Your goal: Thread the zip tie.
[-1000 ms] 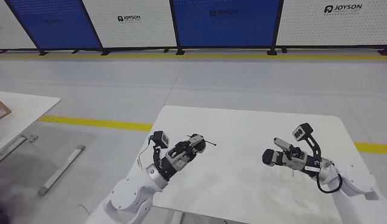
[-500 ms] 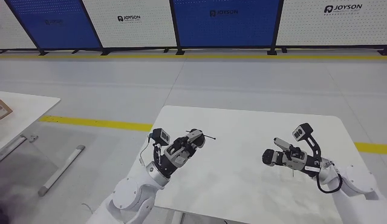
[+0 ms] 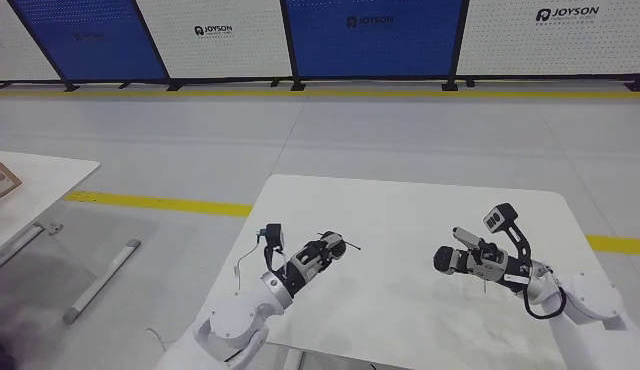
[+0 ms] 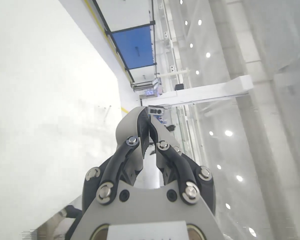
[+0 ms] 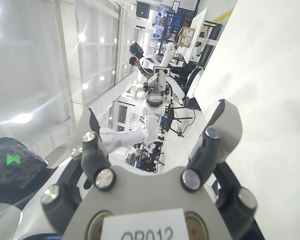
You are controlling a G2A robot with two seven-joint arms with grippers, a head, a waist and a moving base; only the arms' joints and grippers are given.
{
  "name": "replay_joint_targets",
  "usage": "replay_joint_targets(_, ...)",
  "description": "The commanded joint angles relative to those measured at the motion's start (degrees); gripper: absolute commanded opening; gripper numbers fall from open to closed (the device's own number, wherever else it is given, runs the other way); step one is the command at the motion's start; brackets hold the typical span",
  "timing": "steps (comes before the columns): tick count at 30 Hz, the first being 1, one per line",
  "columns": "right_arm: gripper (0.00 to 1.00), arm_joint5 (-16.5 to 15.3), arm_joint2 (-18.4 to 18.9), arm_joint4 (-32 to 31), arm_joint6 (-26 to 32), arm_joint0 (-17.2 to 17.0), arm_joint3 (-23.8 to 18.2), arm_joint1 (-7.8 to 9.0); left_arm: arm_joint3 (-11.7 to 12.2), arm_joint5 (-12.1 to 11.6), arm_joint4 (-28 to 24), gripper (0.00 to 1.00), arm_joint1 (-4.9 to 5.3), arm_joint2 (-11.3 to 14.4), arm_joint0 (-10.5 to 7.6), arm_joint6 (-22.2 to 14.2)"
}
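Note:
A thin black zip tie (image 3: 350, 242) sticks out of my left gripper (image 3: 332, 246), which is shut on it above the left part of the white table (image 3: 400, 210). In the left wrist view the left gripper (image 4: 148, 116) has its black pads pressed together, and a dark sliver of the tie (image 4: 152, 152) shows between the fingers. My right gripper (image 3: 447, 252) hangs over the right part of the table, pointed toward the left one with a wide gap between them. The right gripper (image 5: 157, 118) is open with nothing between its fingers. The left arm's gripper (image 5: 157, 82) is visible far ahead of it.
The table's left edge (image 3: 250, 230) runs close beside the left arm. A second white table (image 3: 40, 185) stands off to the left across the floor. Blue and white panels (image 3: 370, 20) line the back, beyond a yellow floor stripe (image 3: 160, 204).
The left arm has shifted a little to the right and toward the table's near side, carrying the zip tie with it. The right arm has stayed still.

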Motion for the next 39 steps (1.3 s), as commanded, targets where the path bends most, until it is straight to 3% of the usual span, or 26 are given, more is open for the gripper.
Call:
replay_joint_targets(1, 1.00, 0.00, 0.00, 0.00, 0.00, 0.00, 0.00, 0.00, 1.17, 1.44, 2.16, 0.00, -0.16, 1.38, -1.16, 0.53)
replay_joint_targets(7, 1.00, 0.00, 0.00, 0.00, 0.00, 0.00, 0.00, 0.00, 3.28, 5.19, 8.61, 0.00, -0.36, 4.03, -2.85, 0.99)
replay_joint_targets(21, 1.00, 0.00, 0.00, 0.00, 0.00, 0.00, 0.00, 0.00, 3.81, 5.34, 9.42, 0.00, -0.45, 4.21, -3.07, 1.82)
replay_joint_targets(27, 1.00, 0.00, 0.00, 0.00, 0.00, 0.00, 0.00, 0.00, 5.25, 10.05, 17.51, 0.00, -0.28, 5.61, -3.93, 1.41)
replay_joint_targets(39, 1.00, 0.00, 0.00, 0.00, 0.00, 0.00, 0.00, 0.00, 4.99, 10.16, 17.85, 0.00, -0.32, 5.62, -3.95, 1.91)
